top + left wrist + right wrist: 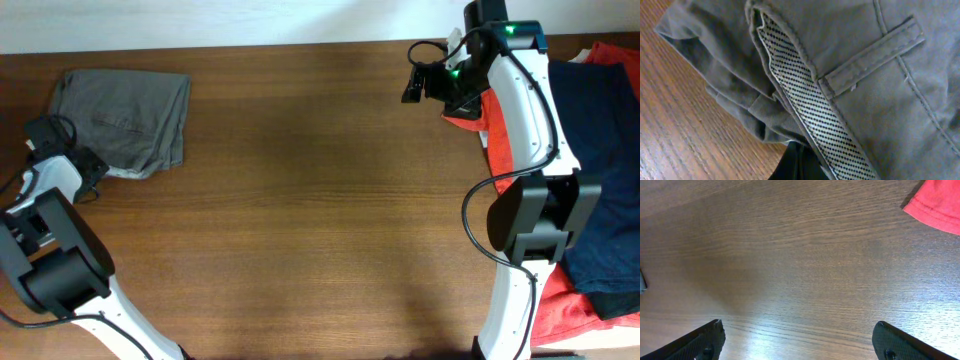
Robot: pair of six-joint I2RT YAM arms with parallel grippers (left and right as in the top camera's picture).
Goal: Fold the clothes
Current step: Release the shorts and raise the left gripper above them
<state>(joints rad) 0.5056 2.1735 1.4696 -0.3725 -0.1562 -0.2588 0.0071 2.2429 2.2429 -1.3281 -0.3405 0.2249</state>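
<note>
The shorts (125,115) are grey-khaki and lie in a neat folded pile on the brown wooden worktop (300,200). They sit at a far corner of it. A bit of pale cloth (125,172) peeks out at the near edge of the pile.

Up close, the shorts fill almost all of the left wrist view. You can see a belt loop (870,57) sewn flat across the top band. Next to it runs a strip of pale lining with small dark dots (810,100). The cloth is bunched in soft layers at that edge.

The left pincer (795,165) is right at the near edge of the shorts. Its two fingers are pressed all the way together. The dotted strip runs down to its tip. I cannot tell if any cloth is pinched between the fingers.

The right pincer (802,345) is far across the worktop from the shorts. Its fingers are spread as wide as they go, and there is nothing between them, only bare wood below.

Past the right pincer, even farther from the shorts, lies an orange-red T-shirt (497,130). One corner of it shows in the right wrist view. A dark navy garment (600,160) lies on top of the T-shirt, at the side of the worktop farthest from the shorts.
</note>
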